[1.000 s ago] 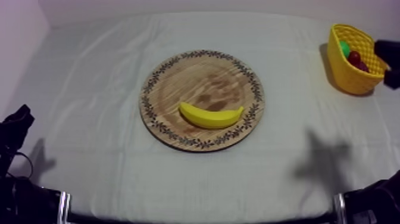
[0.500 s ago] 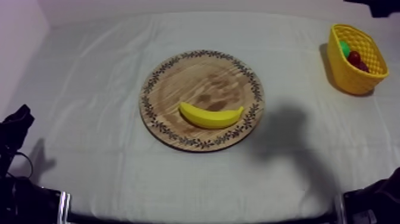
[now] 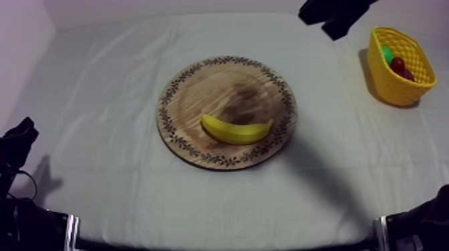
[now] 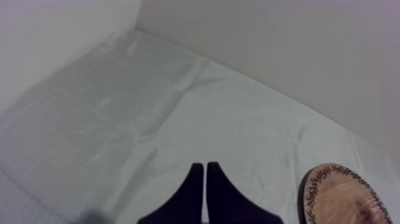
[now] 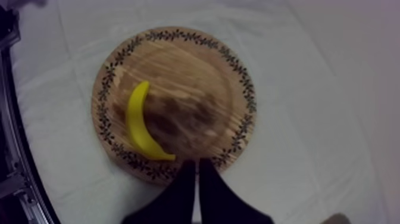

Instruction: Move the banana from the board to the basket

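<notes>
**Banana on the board, both end effectors clenched and empty**

The left end effector (image 3: 20,133) sits low at the left edge of the tabletop (image 3: 100,87), well apart from every other thing. In the left wrist view its two black fingers (image 4: 193,184) lie pressed together as a narrow wedge. They are clenched on nothing, over the bare grey-white cloth (image 4: 149,107).

At the middle of the tabletop lies the round wooden board (image 3: 200,87) with its patterned rim. The banana (image 3: 237,129) rests flat on the near half of the board. It lies inside the rim, with both tips curving toward the far side and its right tip close to the pattern. Nothing touches it.

The right end effector (image 3: 334,25) hangs over the far edge of the tabletop, between the board and the basket and apart from both. In the right wrist view its fingers (image 5: 186,179) meet in a narrow wedge, clenched and empty, just beyond the rim of the board, with the banana near them.

The yellow basket (image 3: 394,93) stands at the far right of the tabletop, well apart from the board. Inside it lie a small red fruit (image 3: 398,65) and a green item (image 3: 387,53) whose kind cannot be told.
</notes>
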